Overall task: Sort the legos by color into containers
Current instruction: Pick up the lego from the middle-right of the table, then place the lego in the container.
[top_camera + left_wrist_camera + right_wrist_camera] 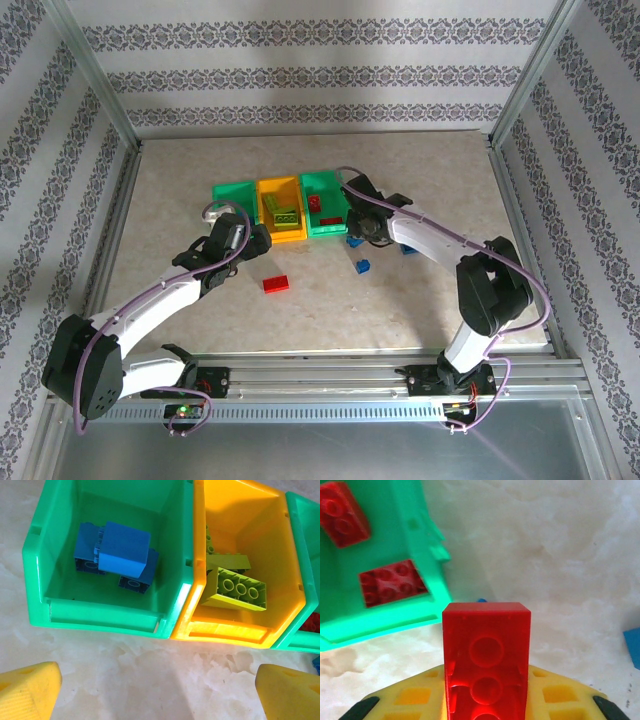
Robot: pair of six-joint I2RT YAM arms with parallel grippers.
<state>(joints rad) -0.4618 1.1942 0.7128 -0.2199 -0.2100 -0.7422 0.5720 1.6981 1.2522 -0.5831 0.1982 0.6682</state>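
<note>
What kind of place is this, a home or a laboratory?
Most likely a robot test cell, not a home: a left arm and a right arm bolted to a metal rail, a table enclosed by wallpapered panels in an aluminium frame, and three plastic bins for sorting lego bricks.

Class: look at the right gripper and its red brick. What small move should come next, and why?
Probably shift the right gripper over the green bin, then release: its red brick is outside that bin, which holds red bricks.

table point(330, 320): beige marbled top | walls point(300, 80): striped patterned paper | frame post point(95, 75): metal, slanted
</note>
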